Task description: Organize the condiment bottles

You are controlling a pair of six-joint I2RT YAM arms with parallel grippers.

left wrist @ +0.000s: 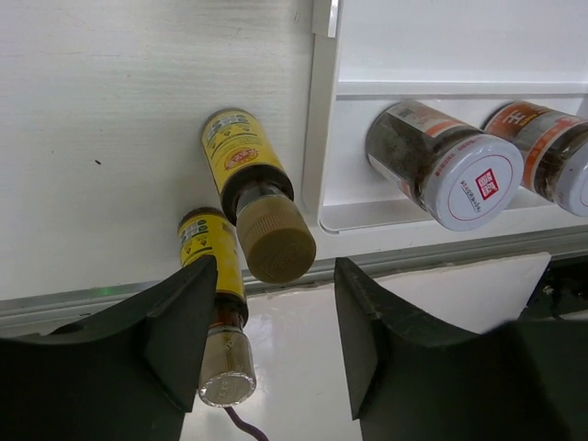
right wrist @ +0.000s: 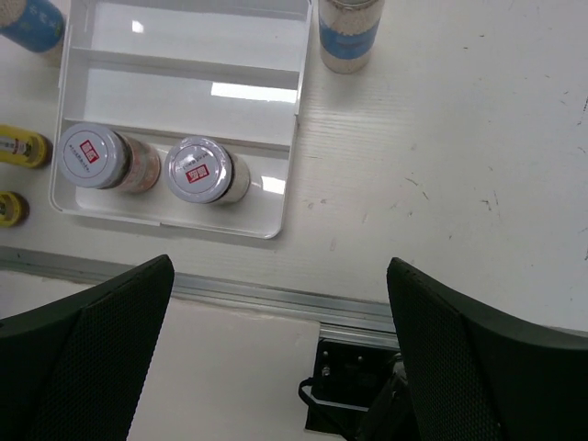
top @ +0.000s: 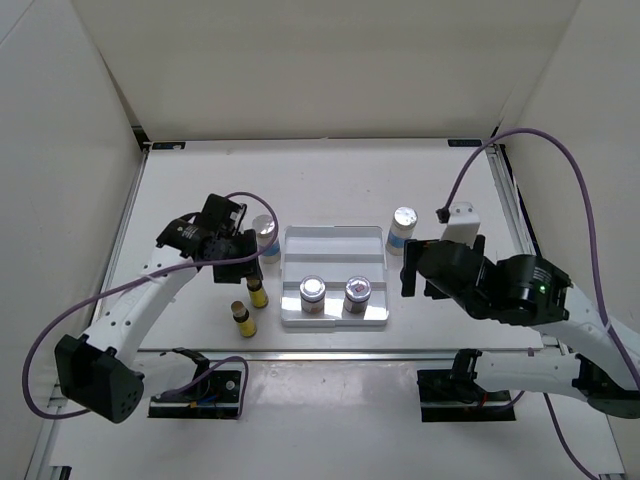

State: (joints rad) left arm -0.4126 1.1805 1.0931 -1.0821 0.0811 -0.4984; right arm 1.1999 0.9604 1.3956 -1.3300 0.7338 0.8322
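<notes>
The left gripper [left wrist: 274, 322] hung spread and empty over the yellow bottles [left wrist: 241, 156] left of the tray [top: 333, 233], probably lining up a grasp; the right gripper [right wrist: 280, 276] hovered open, holding nothing.

2 squat silver-lidded red-label jars [top: 312, 290] [top: 357, 289] upright nr near edge; 2 thin yellow dark-capped bottles [top: 257, 292] [top: 242, 318] leftward; 2 white blue-band cylinders [top: 266, 238] [top: 403, 228] mid-counter, apart.

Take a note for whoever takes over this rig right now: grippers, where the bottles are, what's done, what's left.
Left gripper: jaws open, empty, by the yellow bottles.
Right gripper: jaws open, empty.
Done: both red-label jars stand in the tray's front row.
To do: the yellow bottles, left of the tray, and the white bottles, one on each side of it, are on the table.
</notes>
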